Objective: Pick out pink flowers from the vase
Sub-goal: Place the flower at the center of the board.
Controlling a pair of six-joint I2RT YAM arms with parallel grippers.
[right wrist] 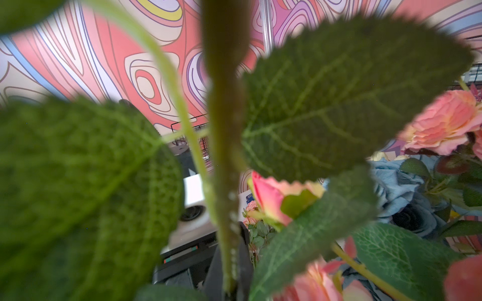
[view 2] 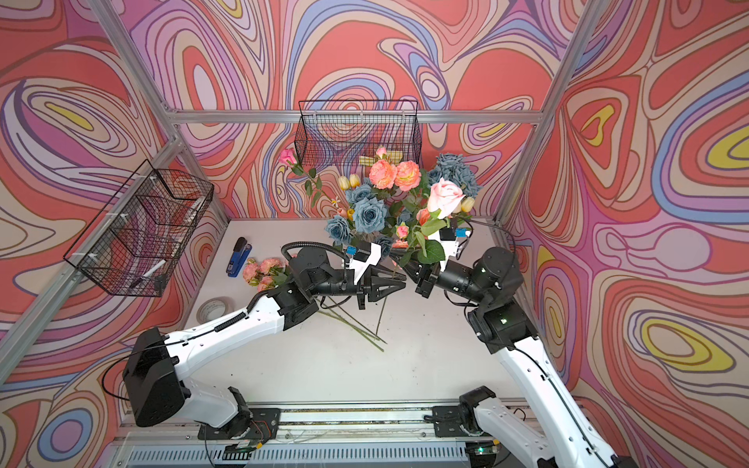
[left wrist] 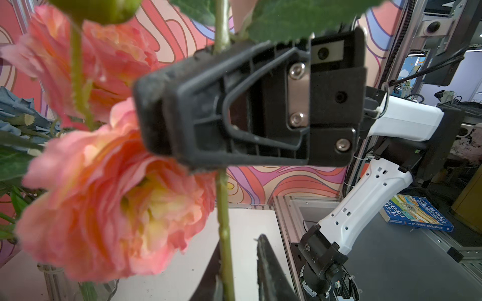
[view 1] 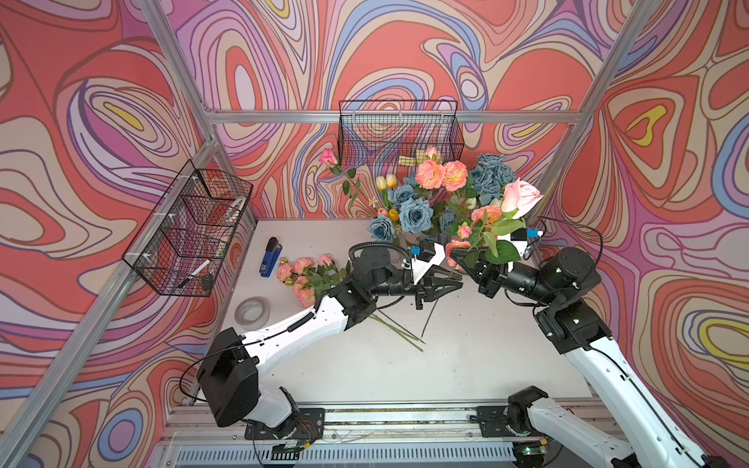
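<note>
A large pink rose (view 1: 521,196) (view 2: 446,198) stands clear above the bouquet. My right gripper (view 1: 454,254) (right wrist: 230,260) is shut on its green stem (left wrist: 223,208) below the leaves. My left gripper (view 1: 457,279) (left wrist: 238,250) reaches in just under the right one. Its jaws straddle that same stem: one finger touches it and a gap shows on the other side. More pink flowers (view 1: 441,174) (view 2: 395,174) remain among blue roses (view 1: 413,212). A pink bunch (view 1: 300,275) lies on the table. The vase is mostly hidden by blooms and my left arm.
A blue stapler (view 1: 269,257) and a tape roll (view 1: 252,312) lie at the table's left. Bare green stems (view 1: 401,332) cross its middle. Wire baskets hang on the left wall (view 1: 190,231) and back wall (view 1: 399,129). A thin pink bud (view 1: 328,157) leans left.
</note>
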